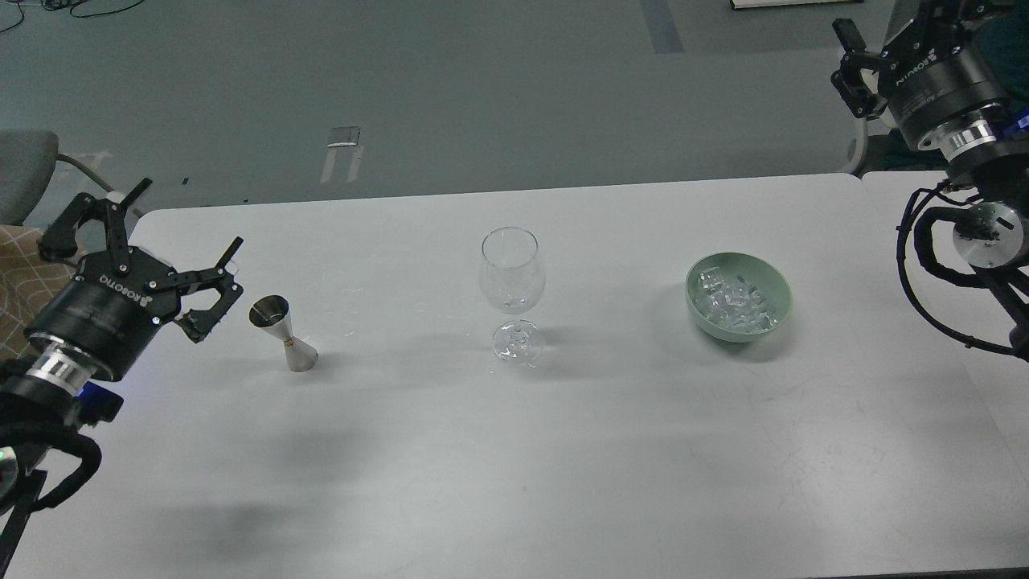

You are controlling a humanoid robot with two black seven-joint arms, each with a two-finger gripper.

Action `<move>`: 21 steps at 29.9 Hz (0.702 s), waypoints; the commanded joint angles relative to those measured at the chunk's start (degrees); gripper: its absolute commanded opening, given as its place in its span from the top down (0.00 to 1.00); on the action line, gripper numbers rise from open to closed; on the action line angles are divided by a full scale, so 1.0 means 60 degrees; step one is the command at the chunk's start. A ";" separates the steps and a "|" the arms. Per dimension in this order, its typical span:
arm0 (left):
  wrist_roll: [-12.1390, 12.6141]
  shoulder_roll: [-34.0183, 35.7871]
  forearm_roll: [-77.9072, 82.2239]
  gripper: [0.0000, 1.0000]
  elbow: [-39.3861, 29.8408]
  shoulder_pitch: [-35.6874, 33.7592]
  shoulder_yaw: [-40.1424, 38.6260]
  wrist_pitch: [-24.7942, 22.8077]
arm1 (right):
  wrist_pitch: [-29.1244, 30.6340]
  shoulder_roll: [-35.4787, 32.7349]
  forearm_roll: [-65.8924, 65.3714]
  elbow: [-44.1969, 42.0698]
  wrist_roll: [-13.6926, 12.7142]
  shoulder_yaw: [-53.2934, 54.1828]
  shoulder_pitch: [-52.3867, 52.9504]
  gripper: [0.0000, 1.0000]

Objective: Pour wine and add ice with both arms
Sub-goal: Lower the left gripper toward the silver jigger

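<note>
1. Since neither arm holds anything, the work looks to be at its very start: the wine glass (512, 281) stands upright and empty near the middle of the white bench (514, 450), and nothing has been poured or dropped into it.

2. At the left, the left gripper (173, 249) hangs well above and left of the steel jigger (283, 333), its jaws spread wide and empty, not touching the cup. The jigger stands upright, well left of the glass (whether it holds any wine I cannot tell from this angle).

3. At the upper right, the right gripper (850, 68) is raised beyond the bench edge, well apart from everything on it. Its jaws appear parted, with nothing between them.

4. Clear cubes of ice (735, 304) lie heaped in the pale green bowl (778, 283), which sits on the bench to the right of the glass, well apart from it.

5. My judgement is that the step in hand is the left arm's approach to the jigger. The next move calls for bringing the open jaws around the jigger's narrow waist, closing on it firmly without tipping it, then carrying it level to the rim of the glass.

6. For the ice, the right arm has a long descent to the bowl, and the small slick cubes will probably need a careful pinch.
</note>
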 commanded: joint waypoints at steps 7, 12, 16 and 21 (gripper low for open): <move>0.0912 -0.1862 -0.0225 0.02 -0.0077 0.0885 -0.0217 -0.0071 | -0.0028 -0.0001 0.0000 -0.0003 0.0000 -0.0219 -0.0007 0.00; 0.1149 -0.2860 -0.0108 0.02 0.0287 0.0914 -0.0188 0.0134 | -0.0028 -0.0001 0.0000 -0.0018 0.0000 -0.0219 -0.0007 0.00; 0.1120 -0.3374 -0.0049 0.02 0.0874 0.0856 -0.0173 0.0193 | -0.0028 -0.0001 0.0000 -0.0018 0.0000 -0.0234 0.0008 0.00; 0.0842 -0.4091 0.0068 0.02 0.1781 0.0709 -0.0465 0.0193 | -0.0014 -0.0015 0.0000 -0.0032 0.0000 -0.0248 -0.0021 0.00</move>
